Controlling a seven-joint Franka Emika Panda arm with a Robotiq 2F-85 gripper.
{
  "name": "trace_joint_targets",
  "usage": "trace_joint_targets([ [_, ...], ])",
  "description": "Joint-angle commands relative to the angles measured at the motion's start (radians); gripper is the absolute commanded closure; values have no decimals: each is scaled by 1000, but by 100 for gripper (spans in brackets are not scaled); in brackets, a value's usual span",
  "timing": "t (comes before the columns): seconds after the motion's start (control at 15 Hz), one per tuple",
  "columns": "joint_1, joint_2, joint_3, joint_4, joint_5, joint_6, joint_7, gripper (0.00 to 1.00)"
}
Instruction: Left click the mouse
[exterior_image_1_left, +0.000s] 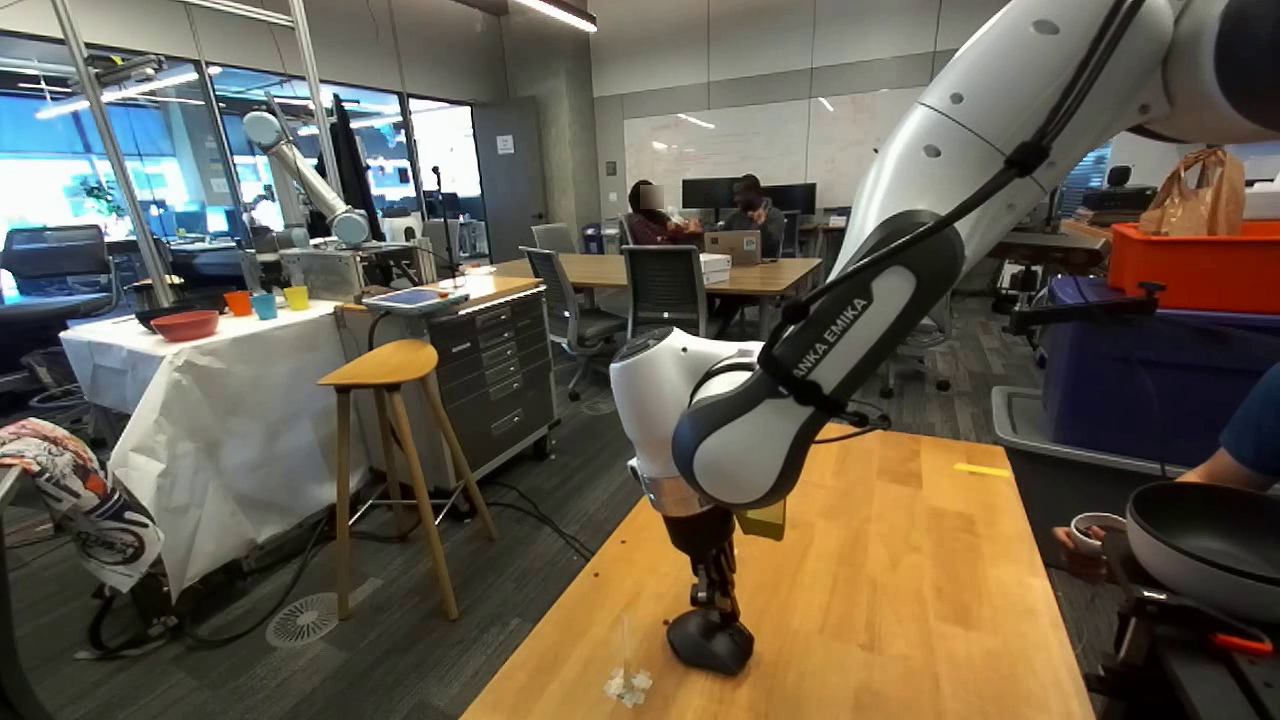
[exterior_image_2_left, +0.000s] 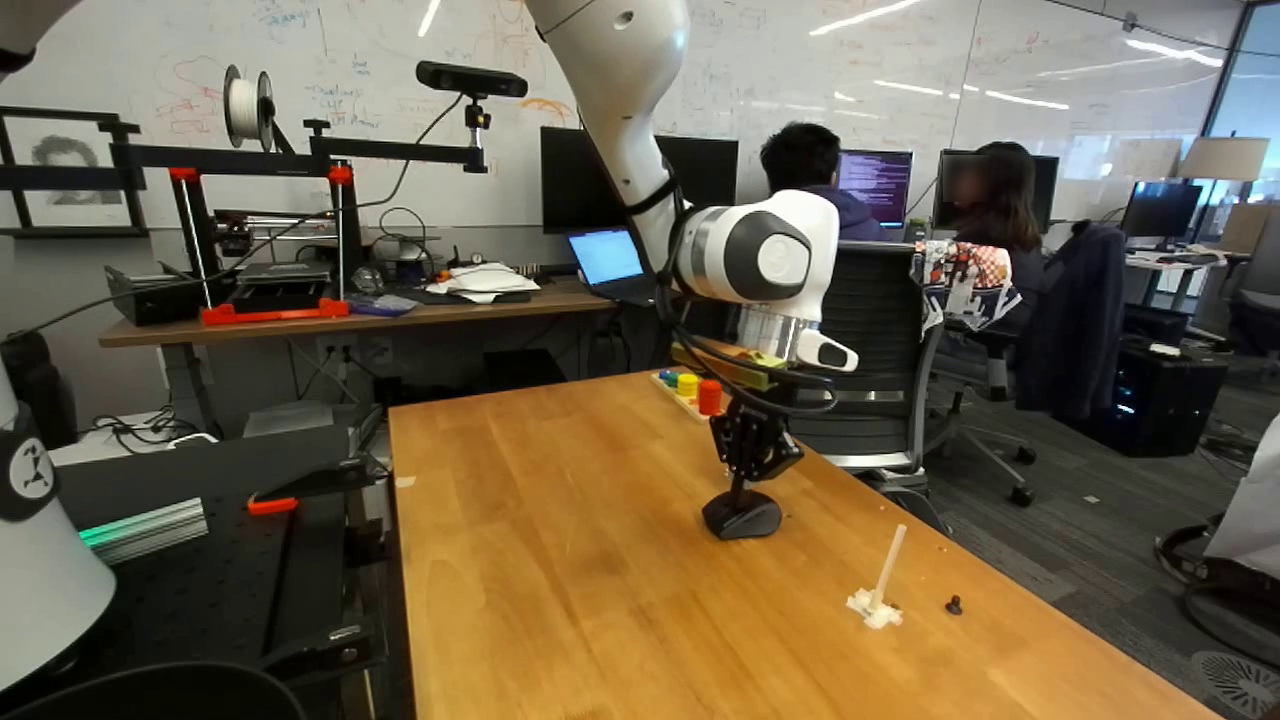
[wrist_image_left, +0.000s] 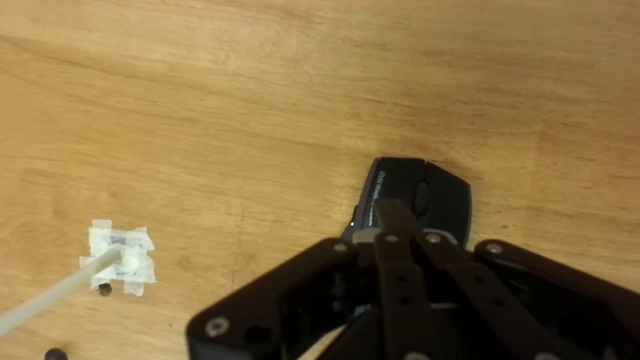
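Black, domed and plastic, the mouse (exterior_image_2_left: 742, 518) sits on the tan wooden counter (exterior_image_2_left: 560, 570) beneath the jaws, pressed together and apparently lined up over its left button (wrist_image_left: 400, 175), so the click next needs a gentle push.

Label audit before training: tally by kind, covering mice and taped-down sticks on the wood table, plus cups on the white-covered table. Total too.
Mouse: 1
Taped-down stick: 1
Cups: 3 (orange, blue, yellow)
Total: 5
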Motion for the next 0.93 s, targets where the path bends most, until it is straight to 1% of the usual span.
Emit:
trace_joint_targets([
  [0.0,6,49,-5,75,-18,-37,19,100],
  [0.4,4,48,-1,88,-16,-57,15,100],
  [0.67,1,3,11,53,-10,-62,2,100],
  [0.87,-8,-58,35,11,5,-84,-20,100],
])
